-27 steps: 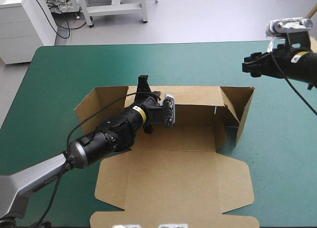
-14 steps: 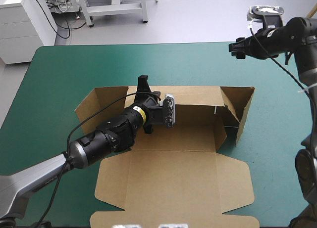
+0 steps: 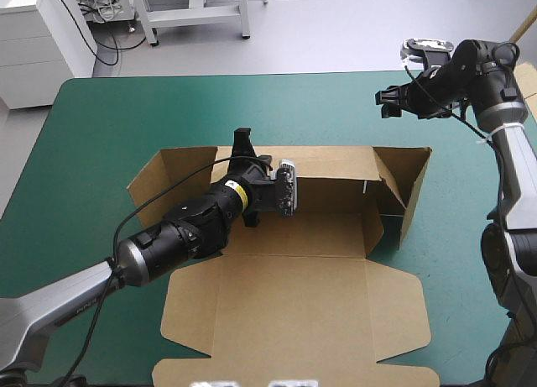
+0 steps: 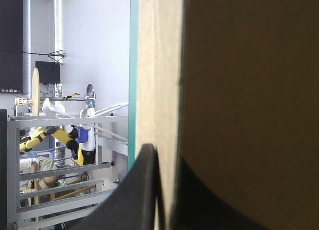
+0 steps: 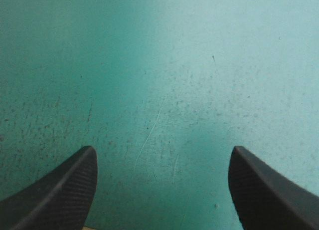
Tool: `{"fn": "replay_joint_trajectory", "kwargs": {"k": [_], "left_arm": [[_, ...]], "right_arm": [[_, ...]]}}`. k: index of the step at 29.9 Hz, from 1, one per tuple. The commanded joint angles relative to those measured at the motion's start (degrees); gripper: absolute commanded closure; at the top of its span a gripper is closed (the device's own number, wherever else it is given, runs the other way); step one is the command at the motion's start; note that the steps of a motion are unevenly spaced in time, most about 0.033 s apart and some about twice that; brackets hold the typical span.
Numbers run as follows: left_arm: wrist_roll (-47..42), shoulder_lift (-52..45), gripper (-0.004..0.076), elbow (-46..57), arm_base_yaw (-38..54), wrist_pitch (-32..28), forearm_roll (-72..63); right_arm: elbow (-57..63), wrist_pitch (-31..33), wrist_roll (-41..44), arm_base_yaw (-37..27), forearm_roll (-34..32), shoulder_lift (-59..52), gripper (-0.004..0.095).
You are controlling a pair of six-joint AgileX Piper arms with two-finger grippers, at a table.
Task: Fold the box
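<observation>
The left arm (image 3: 180,227) is a thick black cylinder with a yellow band and a silver-grey rear link; the right arm's (image 3: 491,76) black fin-shaped fingers (image 5: 55,195) show fine weave.

This looks like a robot lab. A grey and black robot arm (image 3: 159,240) reaches over a counter with a teal-green cover (image 3: 126,118). Behind it, on the grey floor (image 3: 352,26), stand a white cabinet with drawers (image 3: 38,43), a white metal frame (image 3: 197,13) and a heap of loose cables (image 3: 102,7).

End effector (image 5: 162,149) spread wide, teal-green cover (image 5: 159,65) beneath
</observation>
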Motion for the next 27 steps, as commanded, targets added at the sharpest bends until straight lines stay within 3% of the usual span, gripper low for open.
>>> {"fn": "replay_joint_trajectory", "kwargs": {"k": [1,15,23,27], "left_arm": [[-1.41,-0.87,0.0731,-0.13,-0.04,4.76,-2.61],[-2.50,-0.87,0.0731,-0.13,-0.04,5.93,-2.32],[-2.50,-0.87,0.0731,-0.13,-0.04,6.90,-2.32],[-2.50,-0.87,0.0731,-0.13,-0.04,6.90,-2.32]], "right_arm": [[1.05,-1.85,0.10,-0.49,1.28,-3.71,0.0232],[19.24,-2.10,-3.87,-0.49,1.18,-14.01,0.0235],[32.12,-8.11,-6.82,-0.49,1.72,-23.56,0.0235],[39.96,-14.60,-11.39,-0.49,4.92,-28.83,0.0235]]}}
